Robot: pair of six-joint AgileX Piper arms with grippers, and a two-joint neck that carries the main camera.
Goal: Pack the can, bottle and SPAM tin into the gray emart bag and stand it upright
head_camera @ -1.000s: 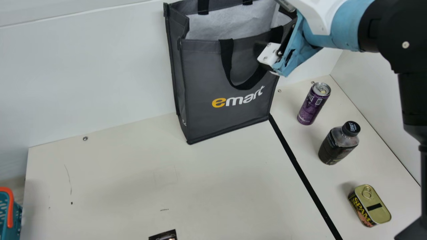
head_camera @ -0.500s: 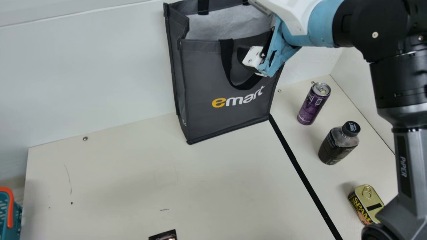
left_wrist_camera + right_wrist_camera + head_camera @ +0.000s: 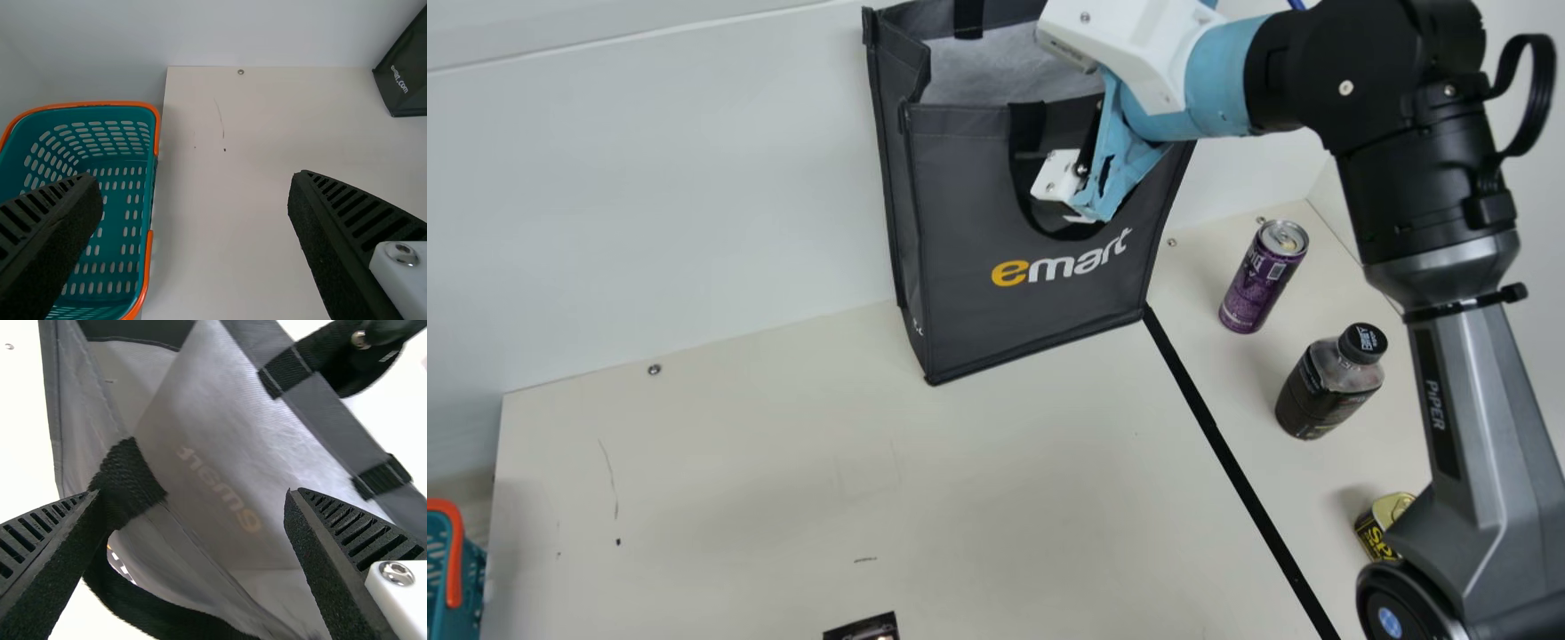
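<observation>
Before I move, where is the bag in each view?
Main view: the bag stands upper middle.
Left wrist view: its lower corner is at the upper right.
Right wrist view: its open mouth spans the middle.
Shared landmark, main and left wrist views: the basket, left side in both.

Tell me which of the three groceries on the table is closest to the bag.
The purple can. The black-capped bottle stands farther from the gray bag, and the SPAM tin is farthest.

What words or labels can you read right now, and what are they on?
"emart": gray bag, front.
"emart", reversed: bag, inside, right wrist view.
".com", after blurred letters: bag, left wrist view.
"SP": SPAM tin, rest hidden.
"PiPER": right arm.
Too small to read: can, bottle, black item.
</observation>
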